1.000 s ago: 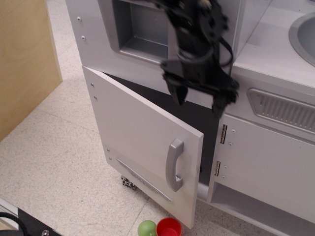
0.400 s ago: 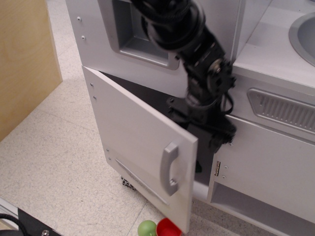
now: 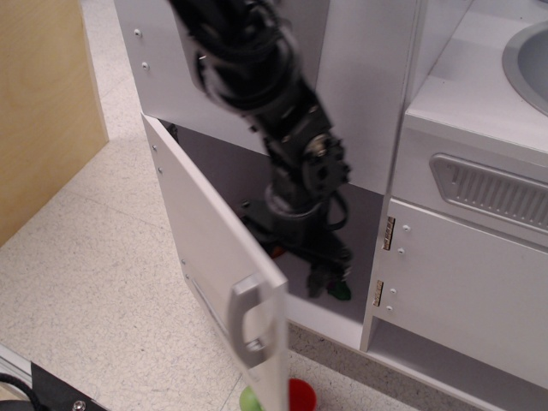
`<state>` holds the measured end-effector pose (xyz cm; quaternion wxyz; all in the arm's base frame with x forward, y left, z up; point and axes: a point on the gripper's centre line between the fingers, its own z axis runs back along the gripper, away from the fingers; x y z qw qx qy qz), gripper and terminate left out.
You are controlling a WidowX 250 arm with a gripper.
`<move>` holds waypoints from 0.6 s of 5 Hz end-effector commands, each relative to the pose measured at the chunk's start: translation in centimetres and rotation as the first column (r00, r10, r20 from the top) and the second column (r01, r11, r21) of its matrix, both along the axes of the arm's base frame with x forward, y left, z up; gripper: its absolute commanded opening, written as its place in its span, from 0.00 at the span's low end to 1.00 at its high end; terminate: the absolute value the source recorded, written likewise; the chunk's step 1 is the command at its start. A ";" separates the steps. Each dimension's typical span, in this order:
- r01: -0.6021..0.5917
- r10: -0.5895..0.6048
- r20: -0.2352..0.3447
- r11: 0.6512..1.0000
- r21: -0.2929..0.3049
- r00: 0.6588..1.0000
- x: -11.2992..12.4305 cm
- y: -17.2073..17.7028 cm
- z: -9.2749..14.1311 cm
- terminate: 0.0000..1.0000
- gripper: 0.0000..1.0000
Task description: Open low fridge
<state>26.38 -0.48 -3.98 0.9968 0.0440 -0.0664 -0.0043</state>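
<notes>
The low fridge door (image 3: 205, 231) is white and stands swung far out on its left hinges, seen almost edge-on. Its curved silver handle (image 3: 244, 317) faces the front. The dark fridge interior (image 3: 223, 167) is exposed. My black arm reaches down into the opening, and my gripper (image 3: 295, 264) sits just behind the door's free edge, inside the compartment. One fingertip (image 3: 319, 281) shows on the right; the other is partly hidden behind the door. The fingers look spread and hold nothing.
A small green object (image 3: 343, 293) lies on the fridge floor. A green ball (image 3: 249, 399) and a red cup (image 3: 302, 396) lie on the floor below the door. A white cabinet door with hinges (image 3: 467, 291) stands to the right, a wooden panel (image 3: 43, 103) to the left.
The fridge door has swung much further open to the left. My gripper has dropped from above the door into the compartment, behind the door's free edge.
</notes>
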 end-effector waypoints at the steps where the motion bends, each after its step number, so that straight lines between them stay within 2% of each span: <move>1: -0.027 0.027 0.016 0.999 0.038 1.000 -2.6 4.5 0.7 0.00 1.00; 3: -0.035 0.036 -0.006 0.997 0.066 0.999 -4.5 9.6 0.6 0.00 1.00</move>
